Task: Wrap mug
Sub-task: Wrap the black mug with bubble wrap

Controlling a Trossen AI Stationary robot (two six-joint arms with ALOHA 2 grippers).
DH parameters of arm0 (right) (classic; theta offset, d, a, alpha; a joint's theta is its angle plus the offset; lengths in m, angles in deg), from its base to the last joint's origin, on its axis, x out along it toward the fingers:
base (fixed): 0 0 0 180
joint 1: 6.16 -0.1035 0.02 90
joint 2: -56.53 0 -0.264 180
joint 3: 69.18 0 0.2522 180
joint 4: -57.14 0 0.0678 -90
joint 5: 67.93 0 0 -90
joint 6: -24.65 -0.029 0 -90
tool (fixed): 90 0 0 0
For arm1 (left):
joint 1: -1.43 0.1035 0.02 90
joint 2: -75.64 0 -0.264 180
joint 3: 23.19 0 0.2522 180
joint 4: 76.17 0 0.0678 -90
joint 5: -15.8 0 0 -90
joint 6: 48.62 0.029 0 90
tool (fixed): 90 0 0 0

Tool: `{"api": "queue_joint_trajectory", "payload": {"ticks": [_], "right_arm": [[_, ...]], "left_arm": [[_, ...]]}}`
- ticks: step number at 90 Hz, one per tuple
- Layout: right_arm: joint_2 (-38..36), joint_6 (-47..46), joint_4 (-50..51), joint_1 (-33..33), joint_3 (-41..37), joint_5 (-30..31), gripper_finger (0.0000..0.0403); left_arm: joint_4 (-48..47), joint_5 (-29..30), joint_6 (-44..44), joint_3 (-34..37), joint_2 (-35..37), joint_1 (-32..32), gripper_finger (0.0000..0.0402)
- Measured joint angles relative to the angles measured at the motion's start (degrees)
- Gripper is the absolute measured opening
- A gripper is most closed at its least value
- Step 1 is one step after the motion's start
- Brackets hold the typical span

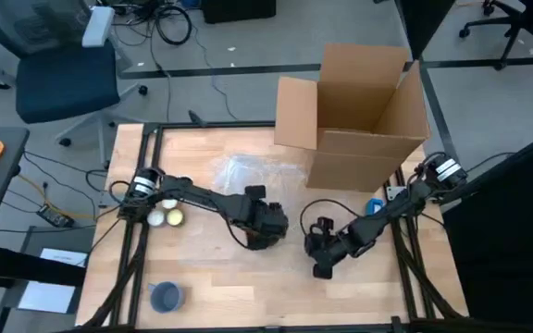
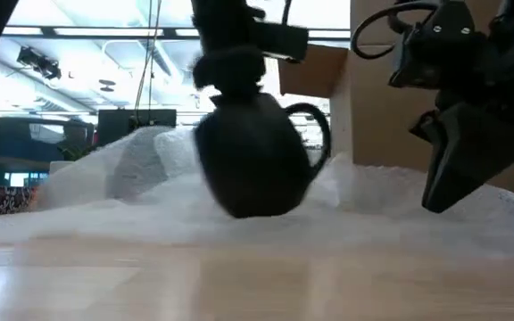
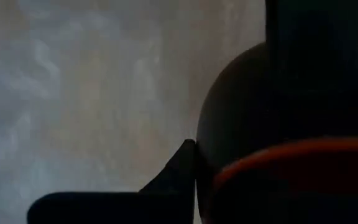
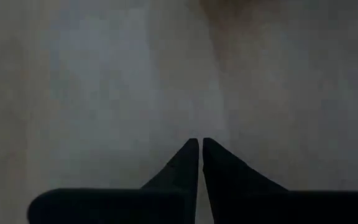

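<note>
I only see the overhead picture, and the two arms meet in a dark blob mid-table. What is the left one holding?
Observer: A round black mug with a handle; the low view shows the left gripper gripping it from above.
Operator: Is it standing on bare wood?
Observer: No, the low view shows clear bubble wrap spread around and behind it.
Operator: And the right arm, is it grabbing anything?
Observer: No. In its wrist view the right gripper has its fingertips pressed together with nothing between them, over the wrap.
Operator: Anything colourful on that mug?
Observer: The left wrist view shows an orange-red rim.
</note>
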Motion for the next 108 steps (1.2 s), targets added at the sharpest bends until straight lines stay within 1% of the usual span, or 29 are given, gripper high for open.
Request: {"api": "queue_joint_trajectory", "payload": {"ticks": [11, 27, 36, 40, 49, 58, 80, 87, 97, 108], "right_arm": [[0.00, 0.46, -1.58, 0.48, 0.00, 0.01, 0.0000], [0.00, 1.67, -6.50, 0.88, 0.00, -0.16, 0.0000], [0.00, 1.65, -6.83, 0.86, 0.00, -2.33, 0.0000], [0.00, 1.06, -6.78, 0.86, 0.00, -3.46, 0.0000], [0.00, 0.25, -6.80, 0.85, 0.00, -3.51, 0.0000], [0.00, 0.44, -6.82, 0.86, 0.00, -3.48, 0.0000], [0.00, 0.21, -6.84, 0.86, -0.02, -3.46, 0.0000], [0.00, -0.94, -6.80, 0.86, -0.02, -3.43, 0.0000], [0.00, -1.74, -6.57, 1.30, -0.02, -3.42, 0.0004], [-0.15, -5.12, -4.28, 2.23, -0.02, -4.59, 0.0014]], "left_arm": [[1.88, 0.06, 1.23, -2.50, 0.16, -0.47, 0.0005], [0.44, -0.87, 1.36, -2.38, -0.16, 0.32, 0.0005], [1.46, -1.49, 1.14, -2.41, -0.33, 0.34, 0.0005], [1.06, -2.50, 1.15, -2.41, -0.44, 0.34, 0.0005], [0.83, -6.50, 1.12, -2.43, -0.92, 0.33, 0.0005], [-0.41, -8.18, 1.15, -2.41, -1.20, -0.10, 0.0005], [0.83, -8.97, 1.16, -2.52, -2.70, -0.54, 0.0005], [0.51, -10.24, 3.18, -2.54, -2.91, -0.43, 0.0005], [1.13, -9.20, 5.19, -2.65, -3.42, -0.54, 0.0008], [0.86, -8.00, 6.76, -2.63, -3.54, -0.55, 0.0025]]}}
